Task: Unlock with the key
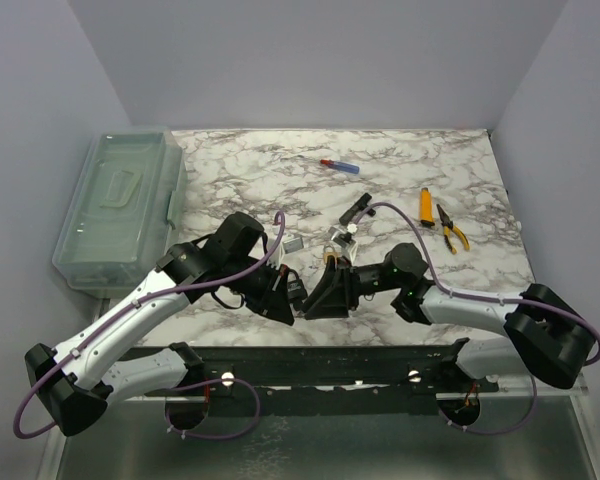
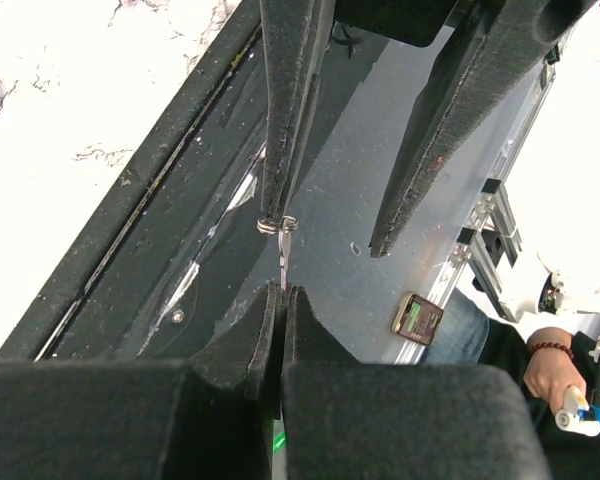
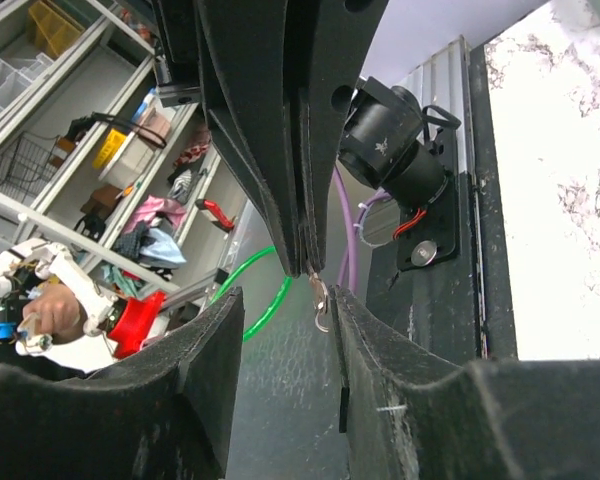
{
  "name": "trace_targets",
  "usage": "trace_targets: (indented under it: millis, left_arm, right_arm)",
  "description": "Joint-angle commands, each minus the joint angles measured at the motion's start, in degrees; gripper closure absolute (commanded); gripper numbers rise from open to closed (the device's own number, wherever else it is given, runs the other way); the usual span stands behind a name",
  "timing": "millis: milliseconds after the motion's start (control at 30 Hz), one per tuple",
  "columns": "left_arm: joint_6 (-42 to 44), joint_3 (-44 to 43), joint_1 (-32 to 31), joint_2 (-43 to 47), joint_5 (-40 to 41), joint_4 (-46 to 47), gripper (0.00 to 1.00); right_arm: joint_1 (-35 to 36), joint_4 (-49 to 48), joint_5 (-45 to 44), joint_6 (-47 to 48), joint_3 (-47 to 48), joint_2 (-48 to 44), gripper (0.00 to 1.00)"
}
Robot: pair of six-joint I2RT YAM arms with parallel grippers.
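Key (image 2: pixel 283 258) is pinched in our left hand (image 2: pixel 283 293) at the near edge of the table (image 1: pixel 400 170); our right hand (image 3: pixel 287 300) is closing around it; unlocking is not yet begun.

White-and-black arms (image 1: pixel 130 310) carry purple cables (image 1: pixel 281 232) and end in matte black fingers (image 2: pixel 290 100).

Robotics lab, teleoperation test cell.
- Marble-pattern tabletop (image 1: pixel 400 160) boxed on three sides by plain pale partition walls (image 1: pixel 310 60).
- At tabletop's near edge: black mounting rail (image 1: pixel 320 365) carrying left arm (image 1: pixel 130 320) and right arm (image 1: pixel 480 305), cables exposed.
- Off tabletop's left edge: clear lidded storage box (image 1: pixel 120 210).
- On tabletop, right side: yellow-handled pliers (image 1: pixel 452 228), orange-handled tool (image 1: pixel 426 205).
- Beyond near edge: aluminium extrusion frame (image 2: pixel 490 235), cluttered shelving with bins (image 3: pixel 70 120), person (image 2: pixel 550 365) gripping blue-white handheld controller (image 2: pixel 585 412).
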State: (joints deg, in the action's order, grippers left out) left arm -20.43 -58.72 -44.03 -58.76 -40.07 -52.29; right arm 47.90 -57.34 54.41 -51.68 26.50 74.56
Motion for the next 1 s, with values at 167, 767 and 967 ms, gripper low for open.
trace_targets:
  millis: [167, 767, 967]
  left_arm:
    - [1.2, -1.6, -0.4, 0.6, 0.0, 0.1, 1.0]
    - [1.2, -1.5, -0.5, 0.6, 1.2, 0.8, 1.0]
    - [1.3, -1.5, -0.5, 0.1, 1.7, 0.9, 1.0]
  right_arm:
    - [-0.2, -8.4, 3.7, -4.0, 0.3, 4.4, 0.61]
    - [-0.1, -10.9, 4.8, -5.3, 1.2, 6.9, 0.76]
    - [-0.1, -10.4, 4.3, -5.1, 1.4, 6.9, 0.76]
